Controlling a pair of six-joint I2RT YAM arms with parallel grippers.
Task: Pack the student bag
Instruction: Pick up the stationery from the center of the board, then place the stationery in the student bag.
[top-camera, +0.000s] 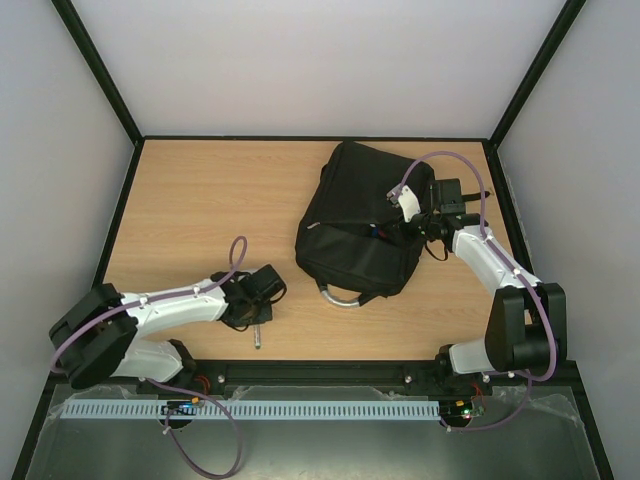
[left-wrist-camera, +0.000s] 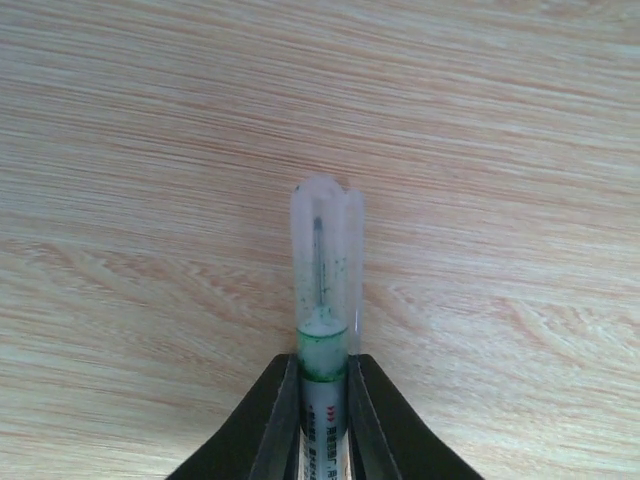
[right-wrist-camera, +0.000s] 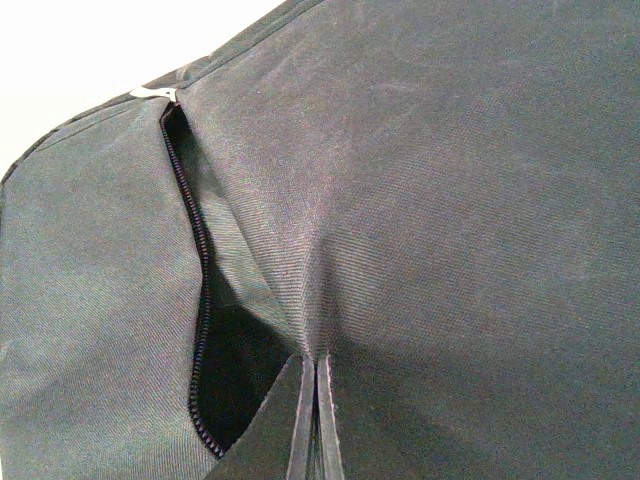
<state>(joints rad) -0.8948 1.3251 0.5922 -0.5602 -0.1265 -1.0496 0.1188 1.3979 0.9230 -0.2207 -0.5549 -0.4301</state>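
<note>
The student bag (top-camera: 355, 235), a big black fabric backpack, lies flat at the table's right middle, its grey loop handle (top-camera: 340, 297) facing the near edge. My right gripper (top-camera: 396, 228) is over the bag's right part. In the right wrist view it (right-wrist-camera: 316, 365) is shut, pinching a fold of the bag's fabric (right-wrist-camera: 450, 200) beside an unzipped pocket opening (right-wrist-camera: 222, 370). My left gripper (top-camera: 255, 318) is low over the table at the near left. It (left-wrist-camera: 323, 378) is shut on a white pen (left-wrist-camera: 325, 290) with a green band and a clear cap, which sticks out ahead of the fingers.
The wooden tabletop (top-camera: 210, 200) is bordered by black frame edges and white walls. A silver zip pull (right-wrist-camera: 150, 93) sits at the top end of the pocket's zip. Both arm bases stand at the near edge.
</note>
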